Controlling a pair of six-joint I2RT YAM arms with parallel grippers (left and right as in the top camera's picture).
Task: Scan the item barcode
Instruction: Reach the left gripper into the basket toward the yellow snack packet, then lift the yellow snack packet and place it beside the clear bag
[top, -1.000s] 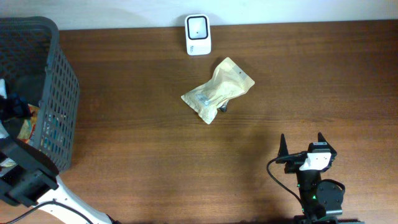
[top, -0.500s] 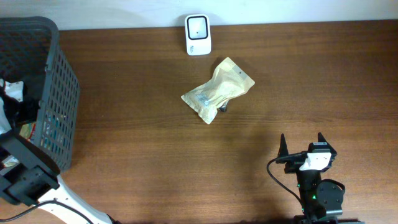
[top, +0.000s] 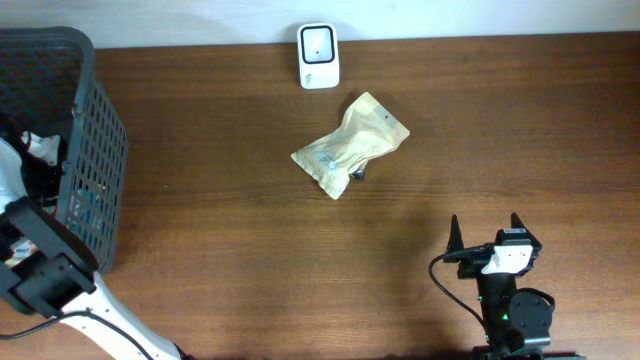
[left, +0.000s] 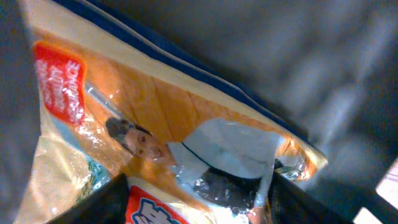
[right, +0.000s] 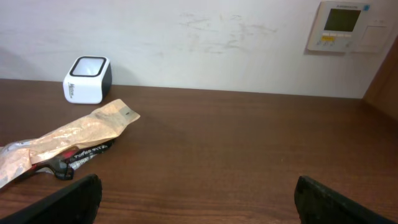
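An orange snack bag (left: 155, 124) with a red label and a clear window fills the left wrist view, lying inside the dark basket (top: 95, 150). My left gripper (left: 196, 194) is down in that basket (top: 42, 158); its dark fingers (left: 99, 202) straddle the bag's lower part, open, with the bag filling the gap between them. The white barcode scanner (top: 319, 55) stands at the table's far edge and shows in the right wrist view too (right: 87, 79). My right gripper (top: 485, 232) rests open near the front right, nothing between its fingers (right: 198, 193).
A tan paper pouch (top: 350, 147) lies mid-table, in front of the scanner, on top of a small black item (right: 81, 155). The basket holds other packets at the left edge. A wall panel (right: 345, 25) hangs behind the table.
The left arm has pushed farther down and deeper into the basket, and its jaws have narrowed around the snack bag. The right arm and the pouch have not moved.
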